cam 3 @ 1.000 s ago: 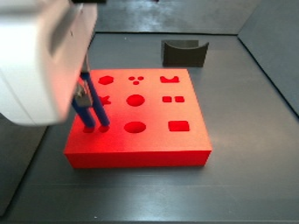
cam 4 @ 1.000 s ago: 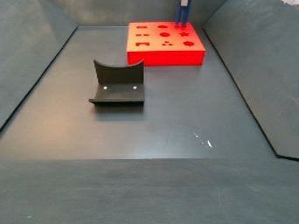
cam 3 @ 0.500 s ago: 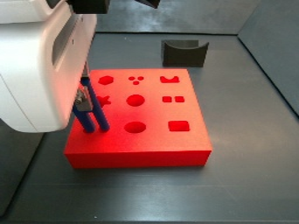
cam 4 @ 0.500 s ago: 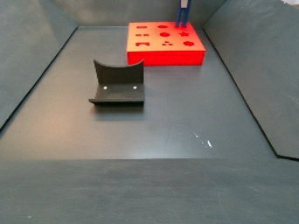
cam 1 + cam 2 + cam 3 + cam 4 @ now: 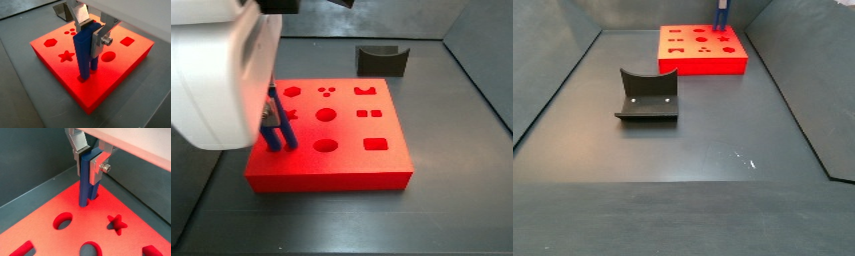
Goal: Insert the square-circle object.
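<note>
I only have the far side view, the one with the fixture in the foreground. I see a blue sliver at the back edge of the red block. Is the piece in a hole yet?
Observer: In both wrist views the blue square-circle object has its lower end on top of the red block near a corner, not yet in a hole.
Operator: Is the gripper gripping it?
Observer: Yes, the gripper is above the block, and its silver fingers clamp the piece's upper part.
Operator: Is it standing straight?
Observer: It looks roughly upright in a side view, though a slight tilt cannot be ruled out.
</note>
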{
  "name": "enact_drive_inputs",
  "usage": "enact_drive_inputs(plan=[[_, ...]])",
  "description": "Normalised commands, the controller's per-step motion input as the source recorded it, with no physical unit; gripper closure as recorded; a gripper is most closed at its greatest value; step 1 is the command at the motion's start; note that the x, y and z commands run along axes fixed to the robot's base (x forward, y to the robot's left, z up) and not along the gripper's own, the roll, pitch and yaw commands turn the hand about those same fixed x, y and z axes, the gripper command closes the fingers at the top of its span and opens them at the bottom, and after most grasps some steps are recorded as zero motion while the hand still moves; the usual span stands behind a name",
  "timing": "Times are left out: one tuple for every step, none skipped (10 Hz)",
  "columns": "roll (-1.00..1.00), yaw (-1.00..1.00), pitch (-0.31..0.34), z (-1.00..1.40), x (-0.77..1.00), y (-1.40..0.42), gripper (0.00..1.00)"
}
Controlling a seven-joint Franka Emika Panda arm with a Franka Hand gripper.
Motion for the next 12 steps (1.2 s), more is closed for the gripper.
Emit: enact_drive_inputs(plan=[[0.01,0.0,0.079,-0.49,0.19,-0.09,1.0],[0.0,0.0,0.0,-0.03,0.0,-0.01,1.0],[0.0,0.0,0.0,0.0,-0.13,0.0,1.0],[0.05,-0.09,0.0,0.0,-0.65,0.05,1.0],[0.1,-0.15,-0.004,0.0,-0.84,0.0,1.0],[0.03,-0.11,-0.027,0.0,-0.6,0.0,1.0],[0.0,0.0,0.0,-0.03,0.0,0.0,1.0],[-0.05,-0.06,0.191,-0.8,0.11,0.0,1.0],[0.0,-0.03,0.22,-0.79,0.07,0.05,1.0],[0.0,0.0,0.23,-0.79,0.17,0.0,1.0],[0.0,-0.01,0.254,-0.73,0.27,0.0,1.0],[0.0,-0.02,0.284,-0.65,0.22,0.0,1.0]])
